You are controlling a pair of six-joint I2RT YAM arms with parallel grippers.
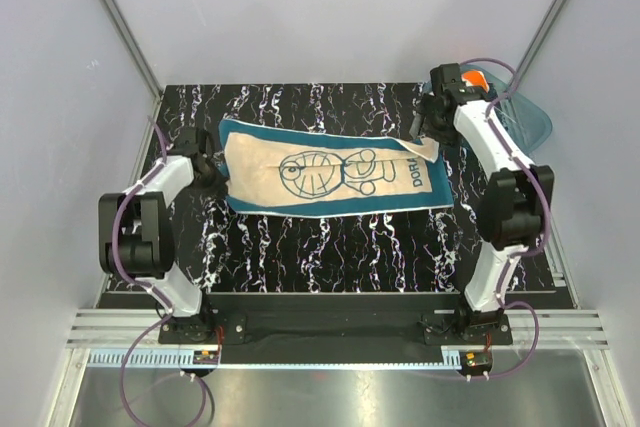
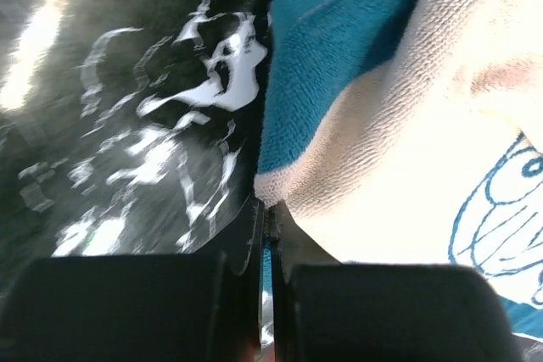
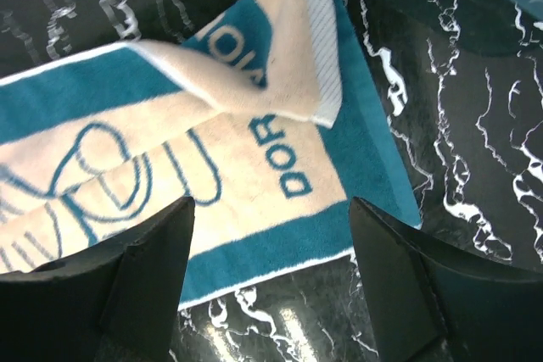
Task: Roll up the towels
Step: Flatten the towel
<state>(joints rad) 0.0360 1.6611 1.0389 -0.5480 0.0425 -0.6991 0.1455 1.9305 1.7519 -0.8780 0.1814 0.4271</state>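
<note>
From above, one teal towel (image 1: 330, 175) lies spread flat at the middle of the black marbled worktop (image 1: 330, 247), its long side running from 9 to 3 o'clock. It has a cream panel with a blue line drawing and some lettering. Two arms reach in, one from each side. The left fingers (image 1: 212, 173) sit at the towel's 9 o'clock edge. The right fingers (image 1: 428, 130) hang over its 1 o'clock corner, which is turned back on itself. One translucent tub (image 1: 530, 119) stands at the worktop's 2 o'clock corner. One orange patch (image 1: 477, 78) shows at the tub's rim behind the right arm, too hidden to tell what it is.

In the left wrist view, the two dark fingers are pressed nearly together at 6 o'clock. A strip of the towel's teal border is pinched in the slit between them. The cloth rises away toward 1 o'clock and the bare worktop fills the 9 o'clock side.

In the right wrist view, the two fingers stand wide apart at 7 and 5 o'clock and hold nothing. The towel's corner lies between and beyond them. Its flap is folded over toward 12 o'clock, with lettering on both layers. The tub's edge cuts the 1 o'clock corner.
</note>
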